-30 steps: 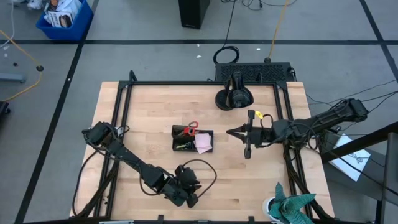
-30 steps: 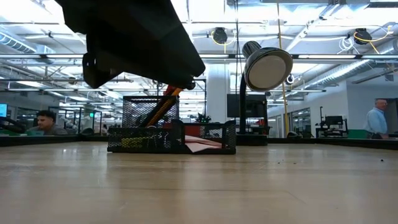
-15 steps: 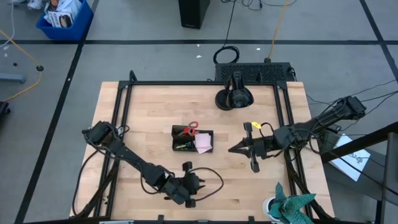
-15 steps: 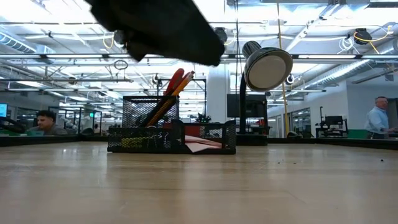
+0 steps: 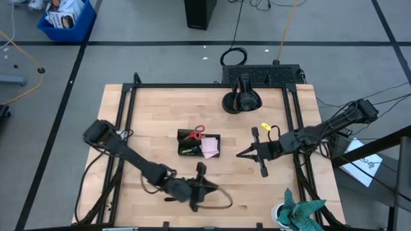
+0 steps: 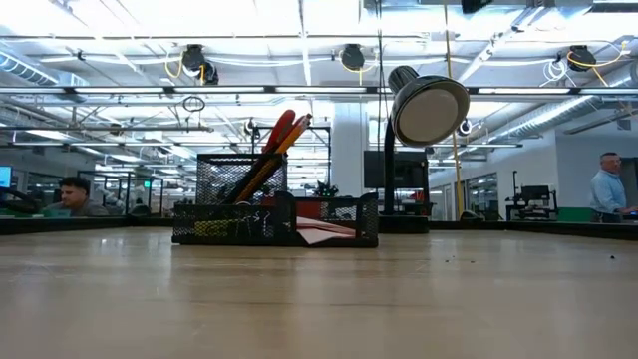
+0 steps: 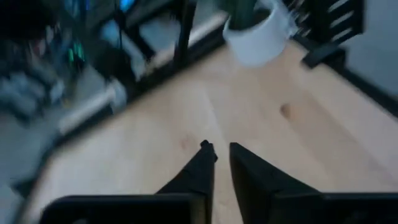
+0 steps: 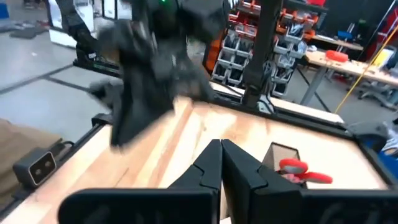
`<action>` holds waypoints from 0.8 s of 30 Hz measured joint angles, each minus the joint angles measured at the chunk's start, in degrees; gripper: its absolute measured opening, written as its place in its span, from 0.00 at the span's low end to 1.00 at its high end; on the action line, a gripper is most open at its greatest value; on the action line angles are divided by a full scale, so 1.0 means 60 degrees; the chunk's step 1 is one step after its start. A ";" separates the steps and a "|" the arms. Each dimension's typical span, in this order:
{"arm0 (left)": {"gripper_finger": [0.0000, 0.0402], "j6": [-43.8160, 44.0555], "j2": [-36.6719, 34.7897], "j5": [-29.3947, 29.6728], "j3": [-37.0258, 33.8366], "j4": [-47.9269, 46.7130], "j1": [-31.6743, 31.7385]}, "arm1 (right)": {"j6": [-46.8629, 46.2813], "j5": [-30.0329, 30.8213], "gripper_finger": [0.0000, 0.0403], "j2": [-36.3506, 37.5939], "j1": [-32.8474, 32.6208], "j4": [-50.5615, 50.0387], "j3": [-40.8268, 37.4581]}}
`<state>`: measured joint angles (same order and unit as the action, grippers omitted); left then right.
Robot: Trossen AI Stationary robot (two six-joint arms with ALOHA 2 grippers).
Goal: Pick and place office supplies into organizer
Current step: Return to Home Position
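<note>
The black mesh organizer (image 5: 199,142) stands mid-table on its flat bottom, seen also in the low view (image 6: 274,214) and the right wrist view (image 8: 280,152). Red-handled scissors (image 6: 282,128) and orange pencils (image 6: 257,172) lean upright in its cup. A pink sticky-note pad (image 5: 210,147) lies in its right compartment. My left gripper (image 5: 216,190) hangs above the table's near edge and points toward the right edge. Its fingers (image 7: 222,151) stand a narrow gap apart with nothing between them. Right of the organizer my right gripper (image 5: 238,154) hovers shut, pointing left (image 8: 219,146).
A round black stand base with a lamp head (image 5: 241,99) sits at the far edge, and shows in the low view (image 6: 429,105). A white pot holding a green plant stands at the near right corner (image 7: 258,31). Black frame rails (image 5: 128,115) border the table. People show beyond the table.
My left gripper has risen out of the low view, rolled about its own axis and shifted a little toward the table's right edge. My right gripper has swung toward the near edge and turned slightly, staying shut. The organizer and its contents have not moved.
</note>
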<state>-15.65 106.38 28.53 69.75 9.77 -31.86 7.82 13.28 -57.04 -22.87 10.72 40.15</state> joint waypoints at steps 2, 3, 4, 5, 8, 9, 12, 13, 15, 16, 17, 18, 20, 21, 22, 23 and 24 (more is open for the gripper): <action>0.09 -0.0901 -0.0583 0.0000 0.0002 -0.0131 -0.0302 | -0.0226 0.0004 0.00 0.0004 0.0000 0.0311 -0.0263; 0.06 -0.1231 -0.0873 0.0008 0.0002 -0.0277 -0.0452 | -0.0333 0.0004 0.00 0.0000 0.0000 0.0508 -0.0436; 0.03 -0.1448 -0.1171 0.0044 0.0013 -0.0495 -0.0616 | -0.0419 0.0004 0.00 0.0000 0.0000 0.0699 -0.0627; 0.02 -0.1550 -0.1513 0.0189 0.0016 -0.0842 -0.0833 | -0.0453 0.0007 0.00 0.0001 0.0000 0.0904 -0.0808; 0.02 -0.1581 -0.2422 0.0866 0.0016 -0.1752 -0.1477 | -0.0607 0.0007 0.00 0.0181 0.0081 0.1506 -0.1401; 0.01 -0.1549 -0.2672 0.1033 0.0013 -0.1998 -0.1668 | -0.0737 0.0002 0.00 0.0246 0.0148 0.1822 -0.1620; 0.01 -0.1524 -0.3330 0.1254 -0.0442 -0.2053 -0.2146 | -0.0987 0.0007 0.00 0.0472 0.0370 0.2718 -0.2378; 0.01 -0.1520 -0.3505 0.1261 -0.0704 -0.1868 -0.2247 | -0.1037 0.0014 0.00 0.0584 0.0444 0.2982 -0.2632; 0.01 -0.1561 -0.3857 0.1519 -0.1442 -0.1275 -0.2424 | -0.1206 0.0018 0.00 0.0822 0.0575 0.3357 -0.3111; 0.01 -0.1633 -0.4047 0.1829 -0.1890 -0.0824 -0.2514 | -0.1293 0.0021 0.00 0.0928 0.0639 0.3509 -0.3335; 0.01 -0.1695 -0.4239 0.2194 -0.2389 -0.0218 -0.2575 | -0.1380 0.0039 0.00 0.1026 0.0705 0.3572 -0.3524; 0.01 -0.1698 -0.4421 0.2594 -0.2918 0.0532 -0.2589 | -0.1470 0.0064 0.00 0.1109 0.0763 0.3540 -0.3680; 0.01 -0.1695 -0.4835 0.3305 -0.4052 0.2257 -0.2507 | -0.1625 0.0072 0.00 0.1180 0.0875 0.3522 -0.3961; 0.01 -0.1697 -0.5040 0.3436 -0.4635 0.3010 -0.2441 | -0.1692 0.0053 0.00 0.1177 0.0925 0.3527 -0.4066; 0.01 -0.1695 -0.5210 0.3454 -0.5219 0.3759 -0.2358 | -0.1747 0.0018 0.00 0.1177 0.0952 0.3531 -0.4162; 0.01 -0.1695 -0.5355 0.3460 -0.5769 0.4449 -0.2281 | -0.1766 0.0012 0.00 0.1177 0.0968 0.3545 -0.4238; 0.01 -0.1684 -0.5522 0.3453 -0.6332 0.5098 -0.2232 | -0.1788 -0.0009 0.00 0.1177 0.0993 0.3674 -0.4321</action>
<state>-25.76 73.25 49.25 31.76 40.35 -45.25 -2.91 13.22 -49.98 -16.91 32.77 14.23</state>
